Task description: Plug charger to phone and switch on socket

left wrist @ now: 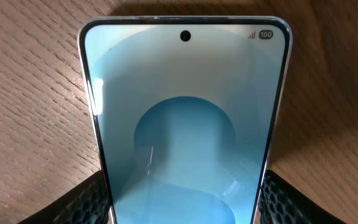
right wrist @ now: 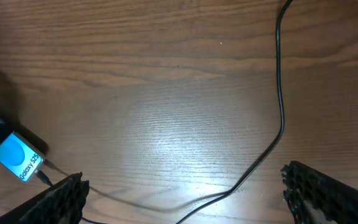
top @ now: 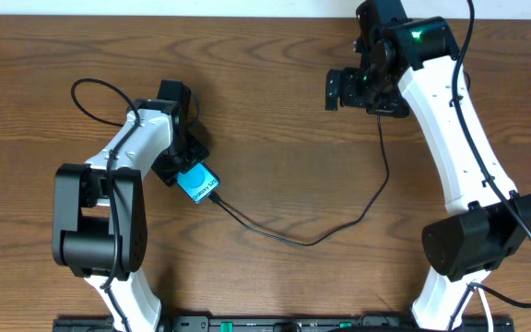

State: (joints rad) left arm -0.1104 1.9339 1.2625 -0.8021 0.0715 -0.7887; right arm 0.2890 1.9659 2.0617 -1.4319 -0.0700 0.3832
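Observation:
The phone (top: 197, 182) has a bright cyan screen and lies at the table's left middle. It fills the left wrist view (left wrist: 185, 112) and shows small in the right wrist view (right wrist: 16, 160). My left gripper (top: 181, 164) is shut on it, one finger on each long edge (left wrist: 185, 202). The charger's thin black cable (top: 312, 242) meets the phone's lower end, then runs right and up under the right arm (right wrist: 281, 112). My right gripper (top: 344, 89) is open and empty above the table (right wrist: 182, 183). The socket is out of view.
The brown wooden table (top: 275, 138) lies between the two arms. The right arm's white links (top: 450, 120) stretch along the right side. A black rail (top: 275, 325) runs along the front edge.

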